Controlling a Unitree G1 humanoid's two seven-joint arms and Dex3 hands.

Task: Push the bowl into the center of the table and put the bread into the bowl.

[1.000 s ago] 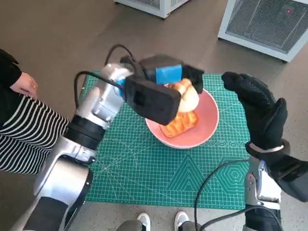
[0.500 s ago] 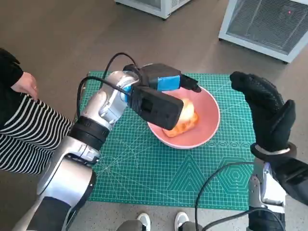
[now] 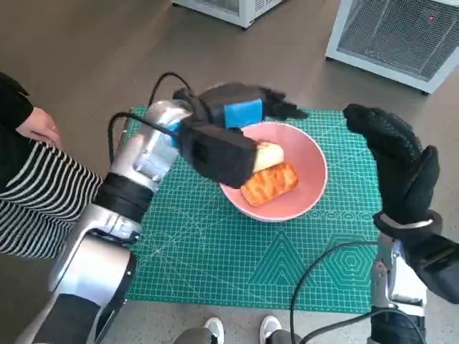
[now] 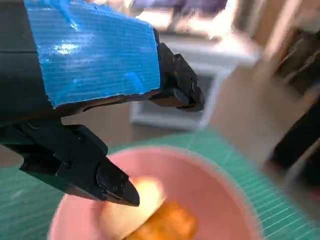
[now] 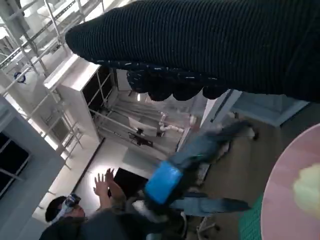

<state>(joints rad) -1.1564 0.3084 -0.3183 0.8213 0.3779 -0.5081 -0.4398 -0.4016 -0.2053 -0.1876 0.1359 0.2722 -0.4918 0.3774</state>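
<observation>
- my left hand [image 3: 247,107] hovers over the bowl's far rim, fingers apart, holding nothing; a second ago it held the bread low inside.
- my right hand [image 3: 393,161]: raised beside the bowl, open, empty.
- bread [image 3: 269,180] lies in the pink bowl [image 3: 308,154] near the mat's [image 3: 215,251] middle; task looks done.

Left robot hand [image 3: 240,107] lifted clear, bread [image 3: 269,175] now in bowl [image 3: 310,172]

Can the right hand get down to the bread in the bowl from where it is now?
Probably yes. The right hand is raised, open, beside the bowl; the bread lies uncovered on its side. The left hand hovers over the far rim, likely clear.
</observation>
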